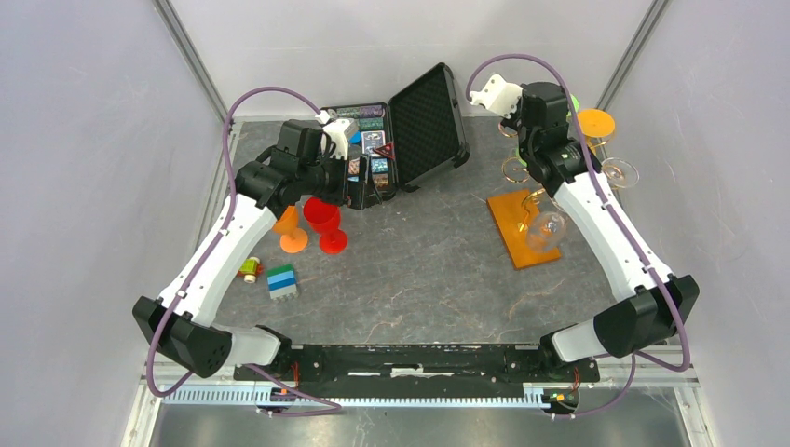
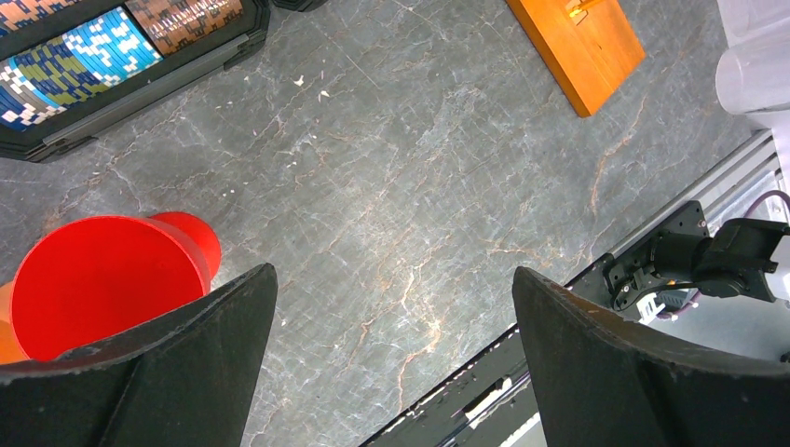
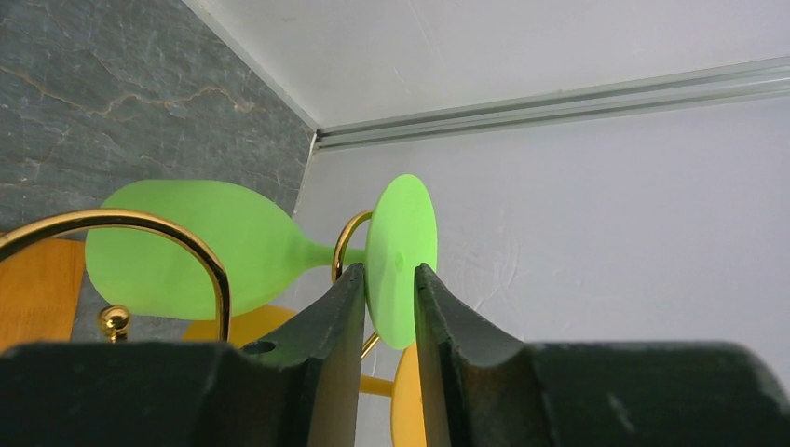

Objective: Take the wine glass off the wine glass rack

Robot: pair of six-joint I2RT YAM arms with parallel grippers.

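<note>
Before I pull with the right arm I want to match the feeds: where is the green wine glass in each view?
Top external: just a sliver of the green wine glass at far right, behind the wrist of the right arm.
Left wrist: not in it.
Right wrist: centre, lying sideways, its foot between the fingers of the right gripper.
Shared landmark: the rack's orange-brown base, in all three views.

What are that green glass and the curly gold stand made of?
The green glass looks like plastic: matte, evenly coloured, no glassy sparkle. The stand seems polished gold-toned metal wire, judging by its bright highlights; its orange-brown base could be wood or plastic.
</note>
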